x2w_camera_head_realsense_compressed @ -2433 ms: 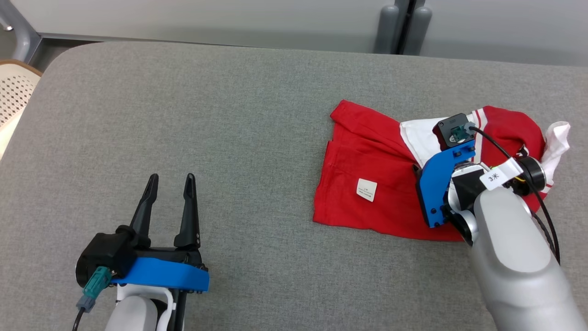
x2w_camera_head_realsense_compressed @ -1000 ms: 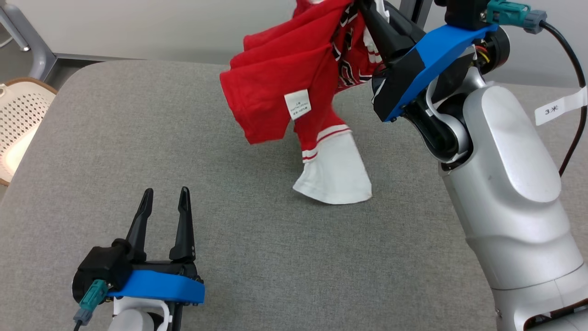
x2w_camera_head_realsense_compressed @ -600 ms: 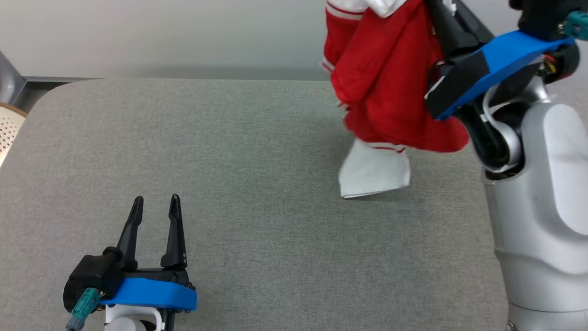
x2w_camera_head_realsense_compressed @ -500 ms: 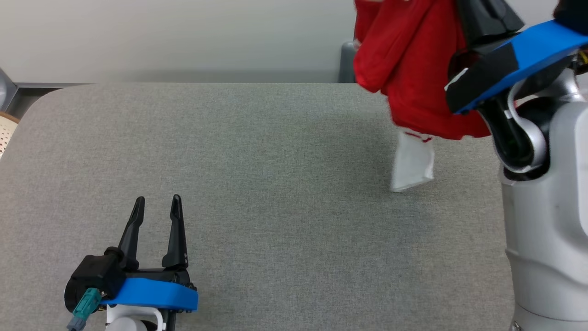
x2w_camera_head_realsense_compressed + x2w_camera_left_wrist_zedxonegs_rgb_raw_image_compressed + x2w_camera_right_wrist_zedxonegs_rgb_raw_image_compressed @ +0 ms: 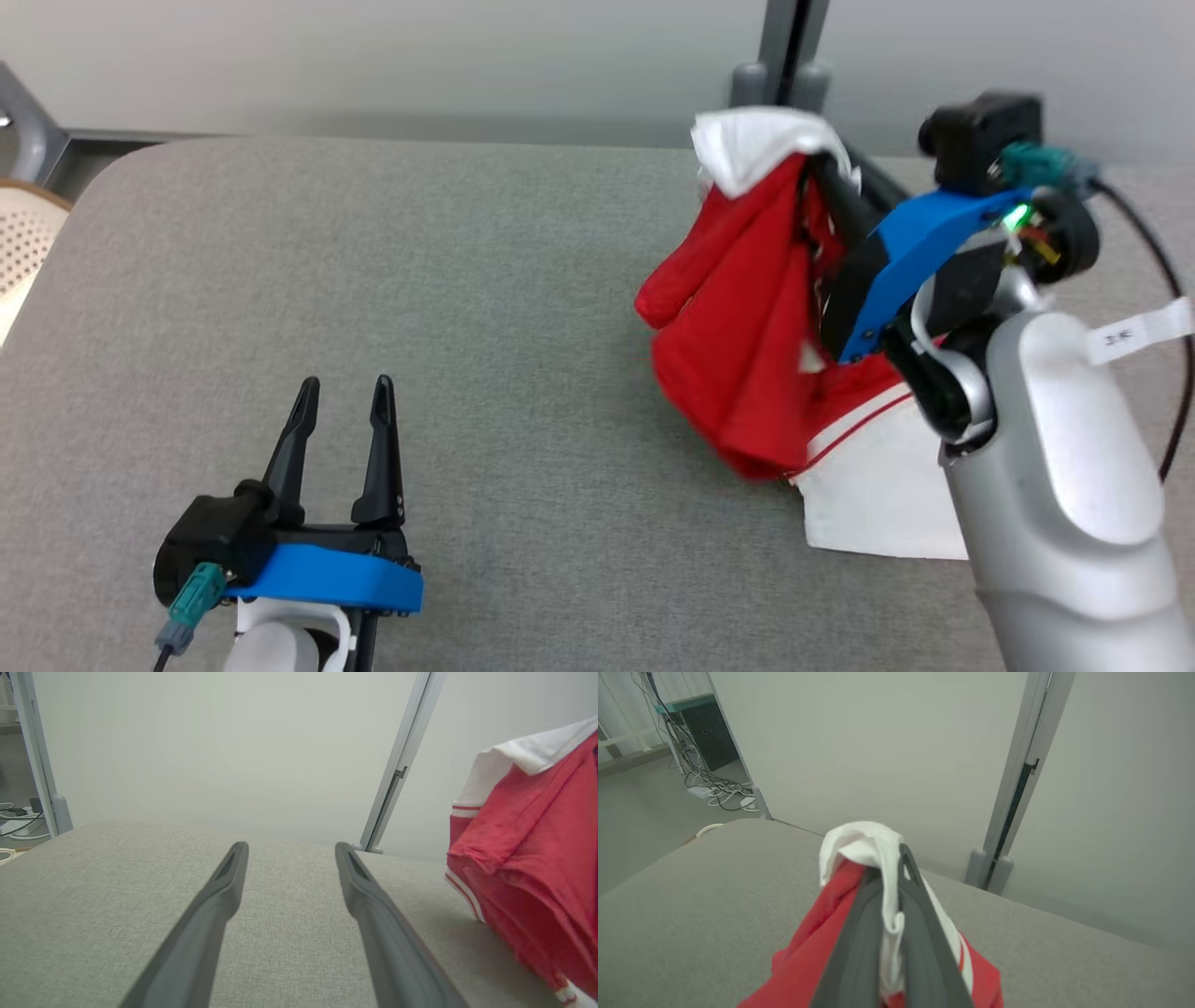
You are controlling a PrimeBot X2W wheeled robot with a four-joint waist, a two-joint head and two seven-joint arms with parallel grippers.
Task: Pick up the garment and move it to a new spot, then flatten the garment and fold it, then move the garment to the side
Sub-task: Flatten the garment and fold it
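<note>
Jaws of the right gripper (image 5: pixel 822 173) are pressed together on the one garment (image 5: pixel 738 345), pinching a white fold at its top. It is soft knit cloth, red with white parts and thin red-and-white striped trim. It hangs bunched over the far right part of the bench (image 5: pixel 467 280), and its white lower end lies flat on the surface. Jaws of the left gripper (image 5: pixel 345 383) stand wide apart, holding nothing, near the front left edge. The one bench is covered in grey woven fabric and has a rounded corner
</note>
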